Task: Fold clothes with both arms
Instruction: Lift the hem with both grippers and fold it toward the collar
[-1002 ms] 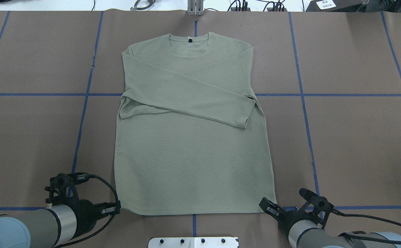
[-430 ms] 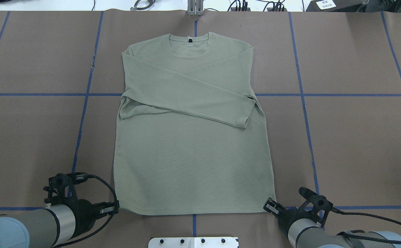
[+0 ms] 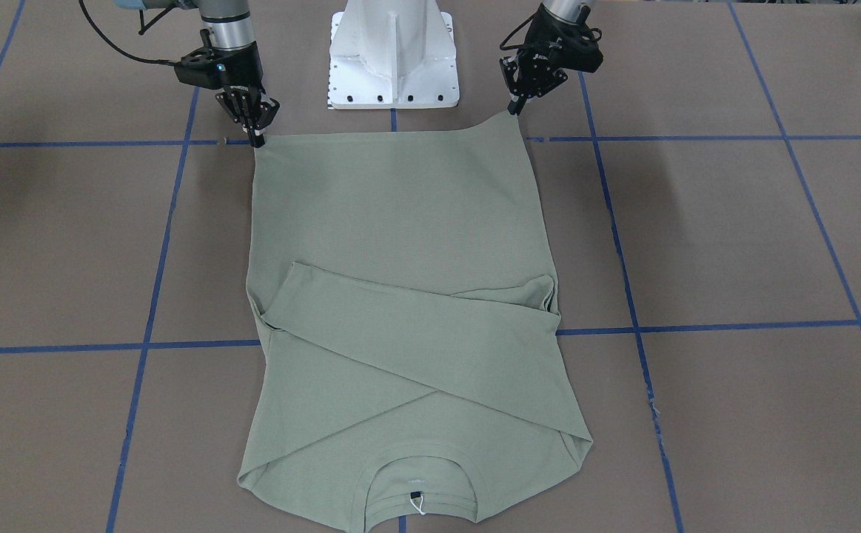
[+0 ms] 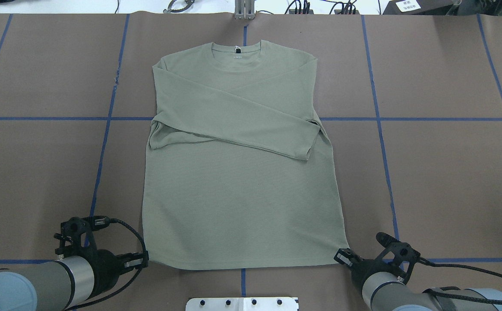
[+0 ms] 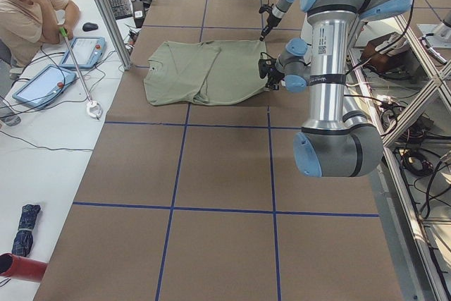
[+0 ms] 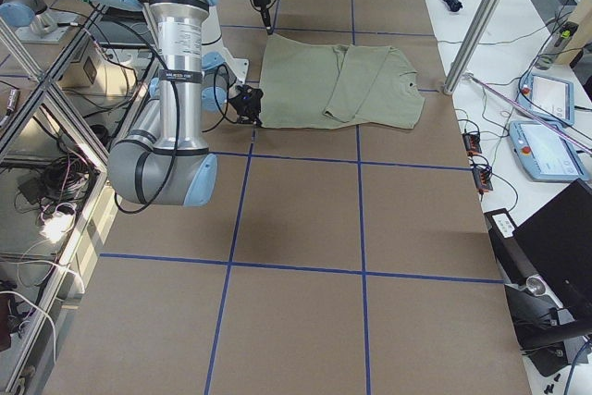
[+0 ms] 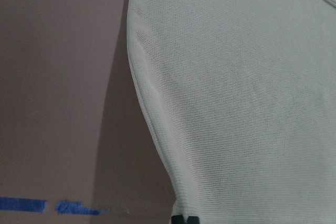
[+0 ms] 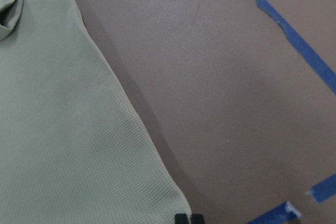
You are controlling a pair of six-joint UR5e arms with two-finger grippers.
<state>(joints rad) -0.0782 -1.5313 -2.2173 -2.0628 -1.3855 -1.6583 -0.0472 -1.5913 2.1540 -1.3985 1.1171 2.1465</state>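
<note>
The right gripper [image 4: 342,256] has closed in over the past second from just off the sage-green shirt [image 4: 242,203] to its near hem corner, where its fingers, spread a second ago, are now pressed together on the cloth. That corner has shifted slightly outward on the overhead view's right. The left gripper [image 4: 140,259] has barely moved and sits at the opposite hem corner, its fingertips [image 7: 185,219] likewise shut tight against the edge of the fabric in its wrist view. Both arms reach in low from the robot's edge of the table [image 4: 449,172]. The left arm [image 4: 30,280] lies nearly level and points toward the shirt, and the right arm [image 4: 384,293] angles in from the other side. From the front-facing camera each gripper tapers to a point on a corner, with the corner under the left gripper raised a little off the surface. The shirt lies flat and front-up in the middle of the brown table, collar [image 4: 236,54] at the far edge. Its two long sleeves [image 4: 233,116] are folded across the chest and cross one over the other. Its body is smooth down to the hem, which runs along a line of blue tape [image 4: 471,260].
</note>
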